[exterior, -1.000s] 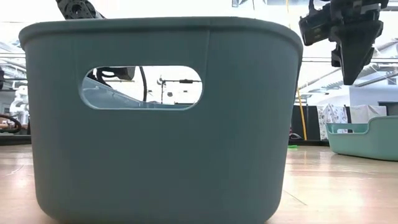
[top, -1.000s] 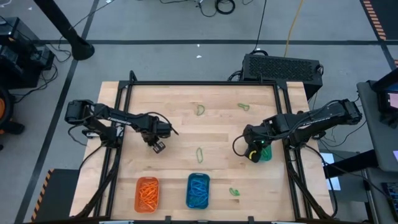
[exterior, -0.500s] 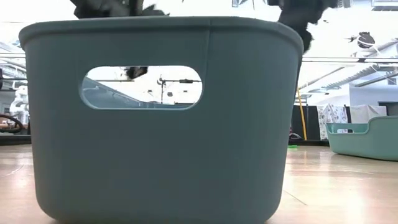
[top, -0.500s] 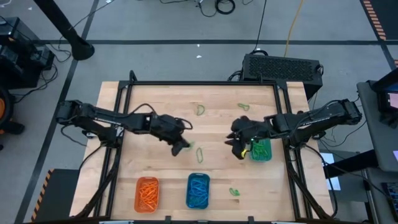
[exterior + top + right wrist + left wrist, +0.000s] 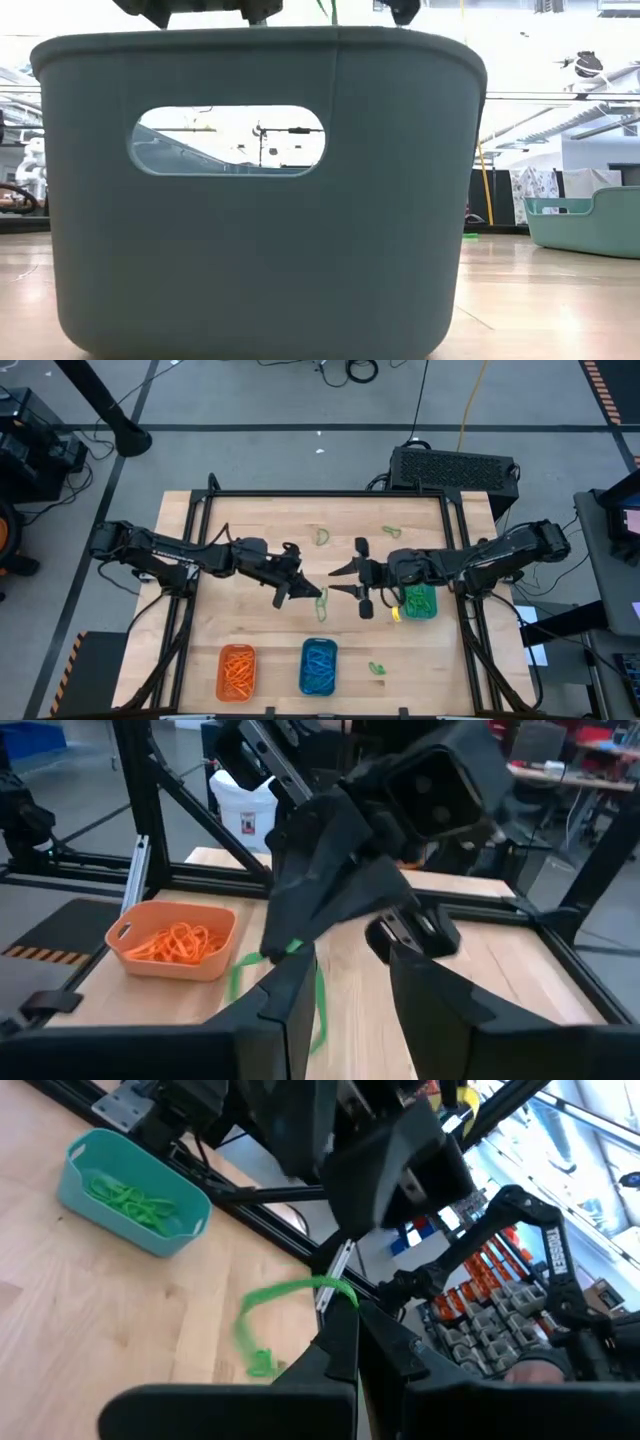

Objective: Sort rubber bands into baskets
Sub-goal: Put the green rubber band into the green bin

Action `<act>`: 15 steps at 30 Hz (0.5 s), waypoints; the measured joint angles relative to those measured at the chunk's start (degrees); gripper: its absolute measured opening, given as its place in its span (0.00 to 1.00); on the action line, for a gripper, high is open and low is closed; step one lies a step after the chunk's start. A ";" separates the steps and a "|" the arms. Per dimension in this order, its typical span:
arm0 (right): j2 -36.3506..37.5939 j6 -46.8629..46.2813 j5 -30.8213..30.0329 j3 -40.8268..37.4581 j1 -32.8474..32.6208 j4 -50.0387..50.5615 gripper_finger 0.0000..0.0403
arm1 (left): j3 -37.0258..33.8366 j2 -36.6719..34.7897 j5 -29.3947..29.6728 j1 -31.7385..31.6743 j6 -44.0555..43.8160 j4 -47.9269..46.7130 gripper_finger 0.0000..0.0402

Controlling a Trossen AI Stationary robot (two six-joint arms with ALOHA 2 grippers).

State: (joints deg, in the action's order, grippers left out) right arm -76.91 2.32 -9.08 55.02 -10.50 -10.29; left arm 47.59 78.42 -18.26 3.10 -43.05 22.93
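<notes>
At frame centre-left of the high view, the left pincer [image 5: 318, 598] has reached further right since a second ago and is now clamped on a green rubber band [image 5: 321, 607] above the desk [image 5: 270, 530]. The right pincer [image 5: 345, 580], jaws partly spread and empty, has left the teal basket [image 5: 419, 603] and faces the left pincer. Orange basket [image 5: 237, 671] and blue basket [image 5: 318, 666] sit low in the frame.

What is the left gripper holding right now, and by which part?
The left gripper is shut on a green rubber band, pinching one end of the loop; the rest hangs free.
</notes>
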 joint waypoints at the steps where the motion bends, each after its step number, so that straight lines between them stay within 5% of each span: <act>1: -0.88 0.40 0.00 0.00 0.00 -1.10 0.30 | 0.00 0.12 0.00 0.02 0.00 0.11 0.00; 15: -3.98 1.47 0.55 -0.02 -0.11 -2.00 0.30 | 0.00 0.17 -1.18 0.04 -0.02 0.18 0.00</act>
State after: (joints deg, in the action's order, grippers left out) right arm -80.88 3.79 -8.54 55.00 -10.61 -12.29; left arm 47.59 78.59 -19.44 3.14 -43.07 23.11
